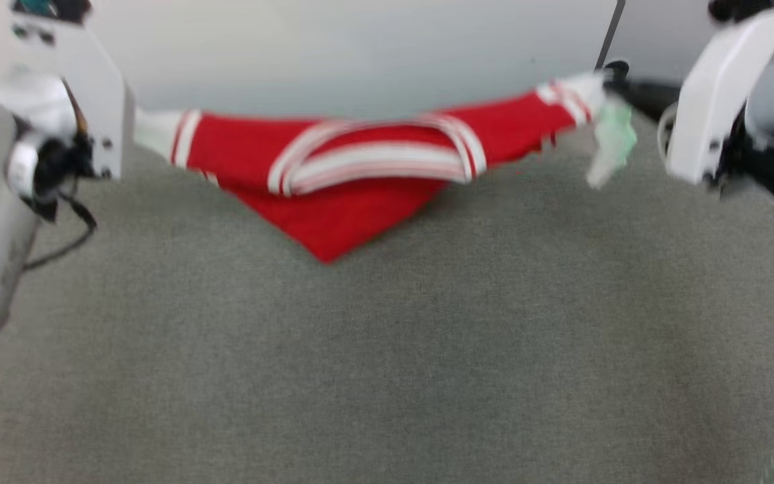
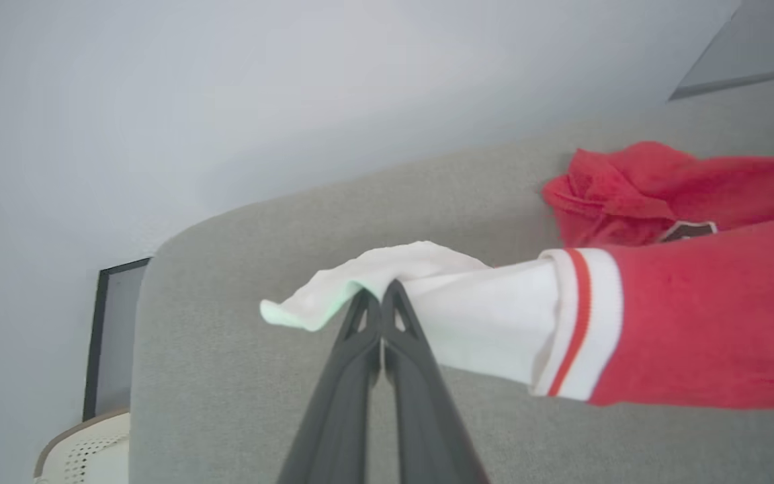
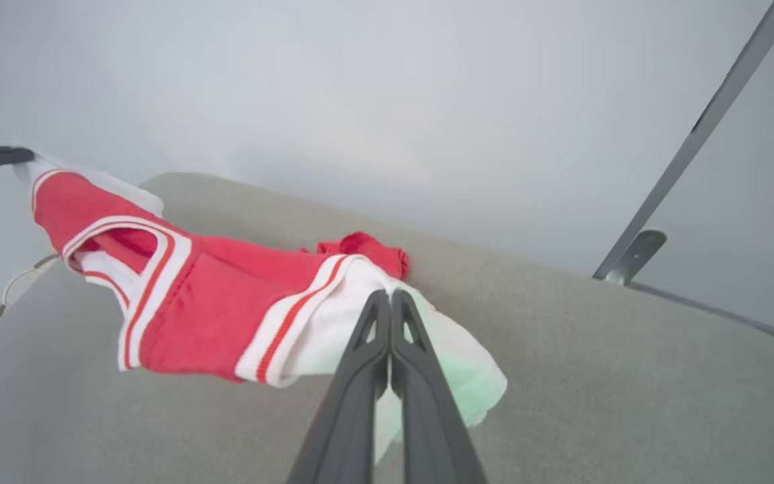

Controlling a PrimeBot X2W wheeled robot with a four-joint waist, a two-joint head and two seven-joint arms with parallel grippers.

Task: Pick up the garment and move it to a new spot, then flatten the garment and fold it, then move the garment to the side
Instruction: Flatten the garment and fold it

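One red jersey-style T-shirt (image 1: 333,215) with two white sleeves and striped trim is stretched between two grippers, the left gripper (image 2: 380,292) clamped tight on one sleeve and the right gripper (image 3: 390,296) pinched closed on the other, its red body sagging onto one grey fabric-covered surface (image 1: 387,376).

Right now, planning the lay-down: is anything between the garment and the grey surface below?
Nothing visible does. The left gripper and right gripper each pinch a white sleeve of the garment; the grey surface beneath shows no obstacle.
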